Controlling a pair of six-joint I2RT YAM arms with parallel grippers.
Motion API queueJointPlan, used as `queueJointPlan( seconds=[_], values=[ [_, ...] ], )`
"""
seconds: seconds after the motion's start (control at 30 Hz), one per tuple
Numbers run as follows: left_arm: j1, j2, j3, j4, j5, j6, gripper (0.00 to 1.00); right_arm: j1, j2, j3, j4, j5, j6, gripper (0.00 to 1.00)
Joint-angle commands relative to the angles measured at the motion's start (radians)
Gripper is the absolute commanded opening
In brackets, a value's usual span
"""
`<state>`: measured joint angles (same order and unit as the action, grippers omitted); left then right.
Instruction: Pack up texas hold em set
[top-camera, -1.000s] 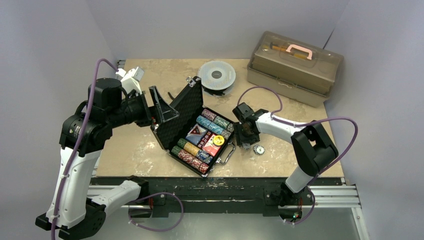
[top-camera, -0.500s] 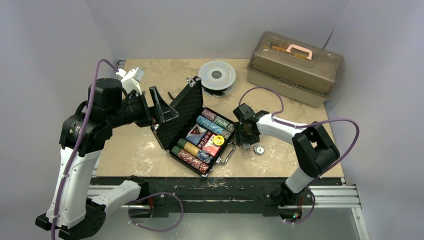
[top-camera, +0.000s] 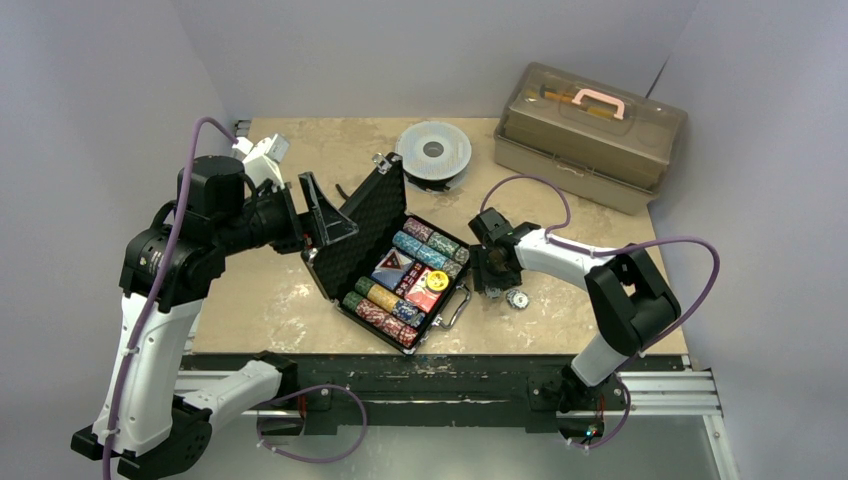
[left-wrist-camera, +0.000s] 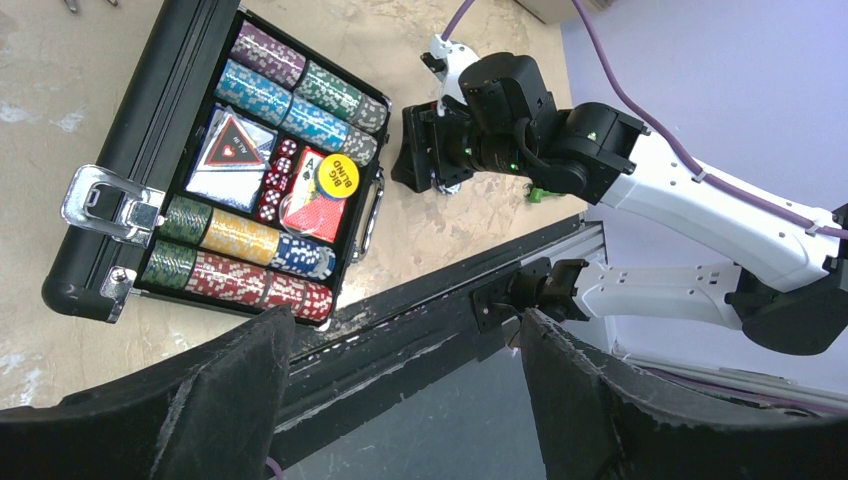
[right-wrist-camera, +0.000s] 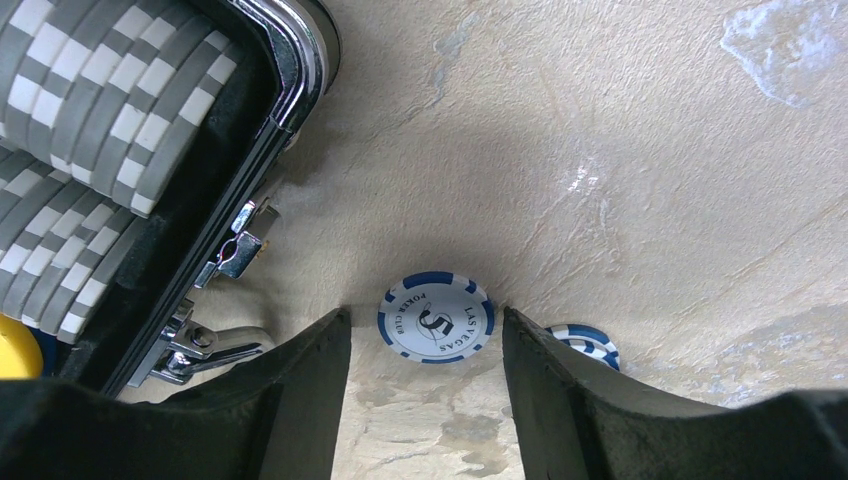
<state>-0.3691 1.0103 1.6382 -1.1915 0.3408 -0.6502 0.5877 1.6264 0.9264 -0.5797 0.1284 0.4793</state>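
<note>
Chip "LAS VEGAS POKER CLUB 5" between released right jaws; left jaws released.

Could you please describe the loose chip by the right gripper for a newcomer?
Find the open black briefcase. By its handle, a white chip lies framed by the right gripper's fingers. Unlike the half-hidden blue chip alongside, it reads LAS VEGAS.

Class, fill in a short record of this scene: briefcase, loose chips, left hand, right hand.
briefcase: black, open, chip rows inside
loose chips: white-and-blue Las Vegas chip and a partly hidden blue chip, both on the table
right hand: open, straddling the white-and-blue Las Vegas chip
left hand: open, empty, beside the briefcase
</note>
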Motion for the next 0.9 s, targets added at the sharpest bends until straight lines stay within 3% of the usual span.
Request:
queueJointPlan(
  seconds=[0.0,0.4,0.87],
  values=[
    [-0.004,0.002,0.005,0.024,0.01,0.014,0.8,-0.009,0.012,-0.025,0.002,-0.001,0.012,0.54],
    [-0.005,-0.001,0.004,0.02,0.01,0.013,0.8,-0.01,0.003,-0.023,-0.008,0.002,0.01,0.37],
    [-0.005,-0.005,0.005,0.024,0.014,0.005,0.8,-0.019,-0.07,0.051,-0.066,0.036,0.046,0.34]
  ],
)
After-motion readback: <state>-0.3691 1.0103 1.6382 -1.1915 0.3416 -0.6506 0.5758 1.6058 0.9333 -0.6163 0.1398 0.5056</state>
